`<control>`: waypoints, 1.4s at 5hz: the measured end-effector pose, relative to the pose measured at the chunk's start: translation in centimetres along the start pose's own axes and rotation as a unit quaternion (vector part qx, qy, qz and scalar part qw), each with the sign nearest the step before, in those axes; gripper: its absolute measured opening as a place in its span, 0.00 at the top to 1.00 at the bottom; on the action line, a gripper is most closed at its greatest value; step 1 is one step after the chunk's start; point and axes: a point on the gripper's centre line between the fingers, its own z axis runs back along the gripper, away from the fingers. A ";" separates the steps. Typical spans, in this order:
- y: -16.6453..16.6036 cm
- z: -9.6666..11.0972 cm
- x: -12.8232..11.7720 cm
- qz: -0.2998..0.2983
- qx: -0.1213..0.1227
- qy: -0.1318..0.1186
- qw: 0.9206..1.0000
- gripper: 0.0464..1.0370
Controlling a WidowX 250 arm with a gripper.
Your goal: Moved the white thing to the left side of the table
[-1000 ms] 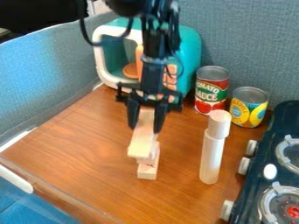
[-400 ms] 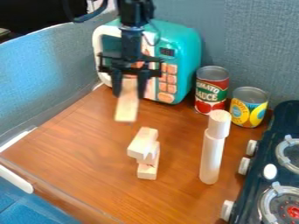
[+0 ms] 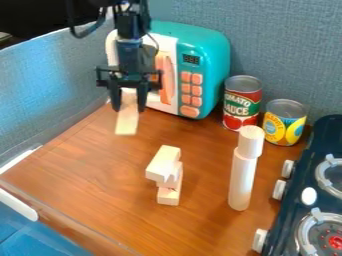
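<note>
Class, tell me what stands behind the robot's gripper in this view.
Behind the gripper is the toy microwave; its orange handle, buttons and part of its white front show. The stretch of its front covered by the gripper and arm cannot be seen.

From here the robot's arm looks black all over, with a slim, jointed body of stacked dark segments, a loose black cable looping out beside it, a wide crossbar low down, and two straight, dark, narrow fingers (image 3: 141,100) below.
</note>
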 end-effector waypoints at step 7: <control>1.0 -7.2 0.8 0.013 -0.001 -0.002 1.000 0.46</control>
